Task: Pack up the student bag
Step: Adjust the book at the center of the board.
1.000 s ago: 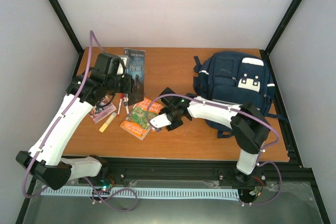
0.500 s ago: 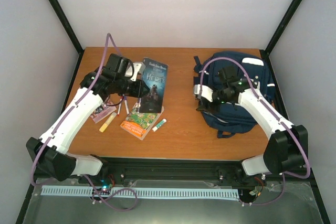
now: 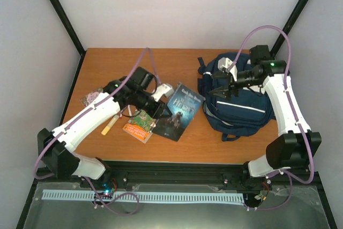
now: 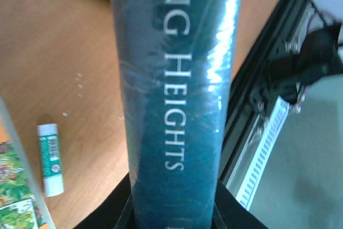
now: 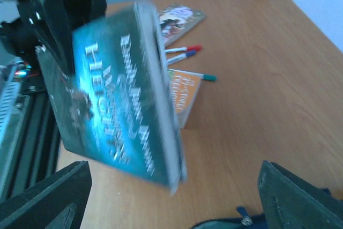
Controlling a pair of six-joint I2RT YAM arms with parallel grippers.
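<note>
Clamping the book [image 3: 182, 112], the left gripper [image 3: 162, 100] holds it just left of the bag [image 3: 244, 108], long axis slanting bagward; the right gripper [image 3: 221, 90], jaws wide and empty, hangs over the bag.

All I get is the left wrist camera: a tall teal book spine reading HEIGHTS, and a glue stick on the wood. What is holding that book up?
Observer: From above, the left gripper holds the book clamped by one edge, tilted.
Operator: Where is it supposed to go?
Observer: The navy student bag lies just right of the book.
Operator: Is the other arm doing anything?
Observer: The right gripper hangs over the bag, jaws wide open, holding nothing.
</note>
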